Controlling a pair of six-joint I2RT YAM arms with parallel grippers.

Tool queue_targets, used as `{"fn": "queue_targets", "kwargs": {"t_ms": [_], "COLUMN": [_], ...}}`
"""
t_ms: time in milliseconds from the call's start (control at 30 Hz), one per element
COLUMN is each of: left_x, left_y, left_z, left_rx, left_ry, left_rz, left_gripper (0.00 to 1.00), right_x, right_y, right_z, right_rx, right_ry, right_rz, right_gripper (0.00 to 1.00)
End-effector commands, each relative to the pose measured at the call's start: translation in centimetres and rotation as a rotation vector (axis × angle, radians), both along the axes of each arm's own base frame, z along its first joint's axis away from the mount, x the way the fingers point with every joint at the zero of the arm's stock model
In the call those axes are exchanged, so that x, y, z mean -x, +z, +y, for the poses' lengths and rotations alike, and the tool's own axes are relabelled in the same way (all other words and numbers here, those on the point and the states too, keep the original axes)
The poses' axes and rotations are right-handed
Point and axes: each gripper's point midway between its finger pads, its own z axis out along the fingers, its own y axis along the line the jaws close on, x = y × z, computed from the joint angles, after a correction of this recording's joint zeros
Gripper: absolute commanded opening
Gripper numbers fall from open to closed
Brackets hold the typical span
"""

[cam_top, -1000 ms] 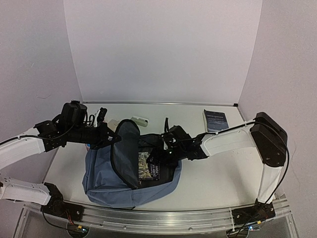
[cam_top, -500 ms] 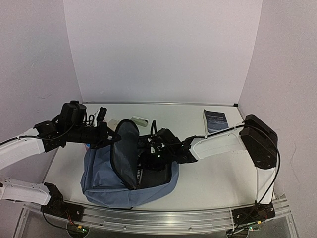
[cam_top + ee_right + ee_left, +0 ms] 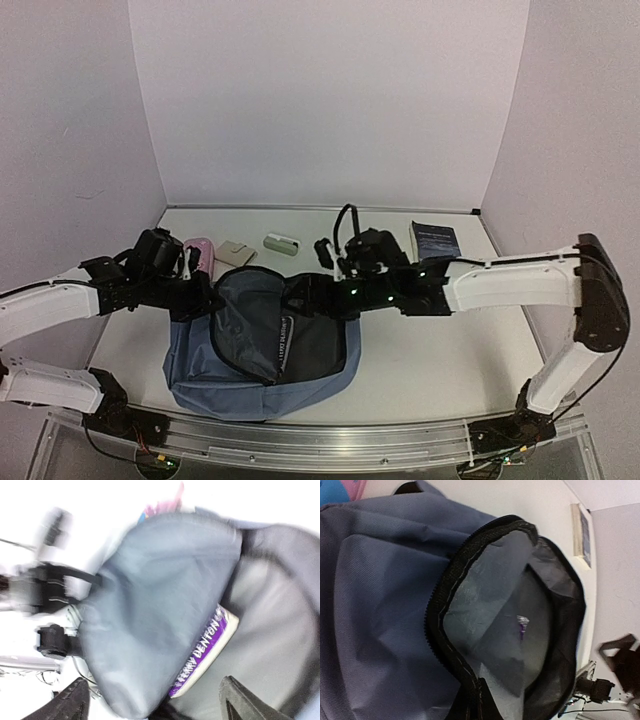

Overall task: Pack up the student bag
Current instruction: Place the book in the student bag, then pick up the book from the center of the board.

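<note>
Student bag [image 3: 232,372] holds a book [image 3: 206,654] lettered "DENTON".

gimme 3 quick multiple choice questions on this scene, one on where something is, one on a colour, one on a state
1. Where is the purple-lettered book? A in the student bag; B on the table's far edge; C between a pincer's fingers.
2. What colour is the student bag's outer fabric? A red; B dusty blue; C green.
3. How is the right pincer? A open, gripping nothing; B shut on the book; C shut on a strap.
Answers: 1 A, the book lies against the bag's grey lining in the right wrist view; 2 B, blue fabric shows around the open mouth; 3 A, its fingertips stand wide apart.
</note>
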Motion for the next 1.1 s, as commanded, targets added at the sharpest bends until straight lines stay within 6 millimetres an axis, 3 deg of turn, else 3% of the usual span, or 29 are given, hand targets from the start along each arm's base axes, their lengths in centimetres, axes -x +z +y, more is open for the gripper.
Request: {"fn": "queue_targets", "kwargs": {"t_ms": [0, 133, 200, 267, 367, 533, 633, 800, 933, 1067], "left_x": [-0.1, 0.6, 0.8, 0.7, 0.5, 0.6, 0.9, 1.5, 1.8, 1.9], "left_y": [-3.6, -5.6, -5.9, -5.7, -4.4, 0.2, 3.2, 7.1, 8.1, 7.9], "left_z": [2.5, 4.6, 4.7, 4.6, 4.3, 3.5, 3.2, 3.0, 3.2, 3.4], "left_rx": [-0.109, -0.209, -0.211, -0.195, -0.152, -0.058, -0.019, 0.035, 0.060, 0.067], "left_ry": [0.111, 0.179, 0.186, 0.192, 0.189, 0.141, 0.105, 0.068, 0.068, 0.080], "left_rz": [0.075, 0.146, 0.155, 0.145, 0.112, 0.015, -0.034, -0.096, -0.120, -0.120], "left_gripper": [0.03, 0.08, 0.18, 0.34, 0.65, 0.94, 0.99, 1.00, 1.00, 1.00], "right_x": [-2.6, -6.3, -8.3, -10.2, -13.2, -18.4, -21.4, -25.6, -27.5, -28.6], "right_y": [3.2, 2.9, 2.7, 2.3, 1.5, -1.6, -3.6, -7.6, -10.2, -11.7], "right_z": [-5.6, -11.8, -14.7, -17.0, -19.9, -24.8, -27.7, -30.2, -31.0, -31.3], "right_rx": [0.147, 0.361, 0.467, 0.538, 0.610, 0.746, 0.837, 0.910, 0.950, 0.957], "right_ry": [-0.155, -0.353, -0.435, -0.486, -0.533, -0.617, -0.676, -0.686, -0.678, -0.675], "right_rz": [-0.145, -0.203, -0.220, -0.226, -0.229, -0.189, -0.167, -0.109, -0.082, -0.061], "right_gripper": [0.96, 0.98, 0.98, 0.98, 0.98, 0.98, 0.98, 0.95, 0.85, 0.75]}}
